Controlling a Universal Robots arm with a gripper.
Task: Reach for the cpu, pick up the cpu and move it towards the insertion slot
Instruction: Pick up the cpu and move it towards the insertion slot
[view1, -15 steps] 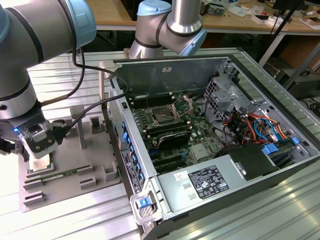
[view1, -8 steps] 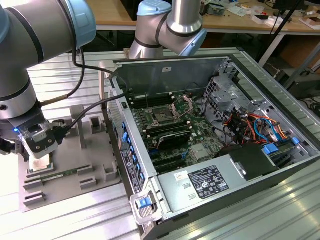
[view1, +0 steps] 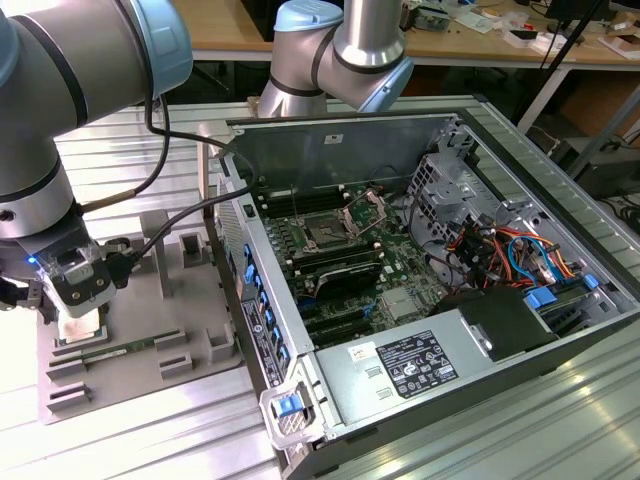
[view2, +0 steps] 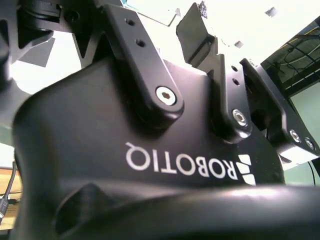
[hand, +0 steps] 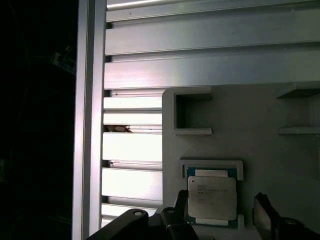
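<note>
- At the exterior view's left, your gripper (view1: 80, 308) hangs fingers-down over the grey fixture plate (view1: 150, 370). The plate lies on the slatted aluminium table (view1: 150, 440).
- The cpu (view1: 82, 327) sits flat on that plate directly under the gripper and shows pale. A thin green memory stick (view1: 115, 351) lies just beside it on the same plate.
- In the first wrist view, the cpu (hand: 211, 197) lies metal top up in its shallow framed nest (hand: 211, 165).
- One black finger (hand: 181, 205) stands at one edge of the chip. The other finger (hand: 264, 214) stands off the opposite edge, with bare plate showing between.
- The jaws are spread wider than the chip and nothing is held. You cannot tell whether the nearer finger touches the chip's edge.
- Toward the exterior view's right is the open computer case (view1: 330, 150), with the green motherboard (view1: 395, 255) on its floor.
- The insertion slot (view1: 325, 232) is a dark square framed in silver, with its retention bracket (view1: 365, 210) hinged up just beside it. The slot is well apart from cpu and gripper, with the case wall between.
- Further right are a perforated silver metal cage and then a bundle of coloured cables (view1: 500, 245).
</note>
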